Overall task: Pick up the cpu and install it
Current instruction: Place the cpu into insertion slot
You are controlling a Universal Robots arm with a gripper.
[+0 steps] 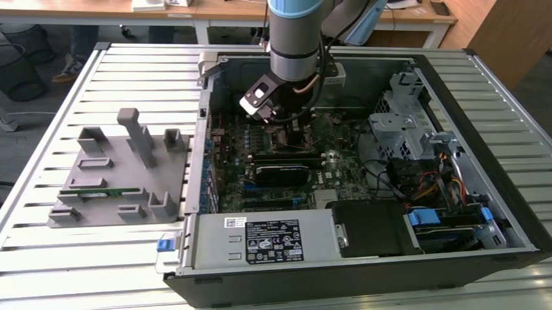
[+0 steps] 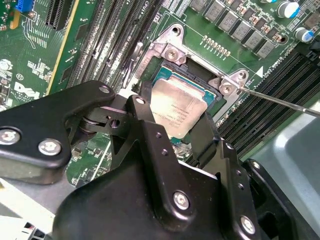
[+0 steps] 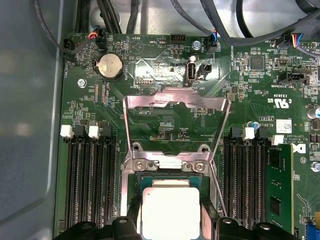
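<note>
The arm (image 1: 298, 39) reaches down into the open computer case (image 1: 362, 284), which lies on its side on a slatted metal table (image 1: 129, 71). In the exterior view the gripper (image 1: 289, 124) sits over the motherboard (image 1: 345, 161), at about 11 o'clock within the case.

In both wrist views the cpu (image 2: 177, 102) (image 3: 170, 215) lies flat, silvery top up, inside the black socket (image 2: 197, 77). The 2 black fingers (image 2: 147, 125) are closed against 2 opposite edges of the cpu, pinching it. Whether the chip is fully seated or just above the contacts cannot be told.

The socket's hinged metal frame (image 3: 175, 99) stands swung open, clear of the chip. A thin wire lever (image 2: 280, 102) runs outward from one corner bracket. Banks of dark memory slots (image 3: 90, 185) flank the socket on 2 sides, and 1 green memory module (image 3: 279, 185) stands in a slot on 1 side. A round coin battery (image 3: 110, 66) sits on the board beyond the open frame.

In the exterior view, a silver power supply (image 1: 267, 242) with a printed label fills the case at about 8 o'clock. A metal drive cage (image 1: 405, 123) stands at about 2 o'clock. At 9 o'clock from the case, on the exterior view's left, a grey fixture (image 1: 121, 174) rests on the table. A thin green memory stick (image 1: 99, 192) lies across it.
</note>
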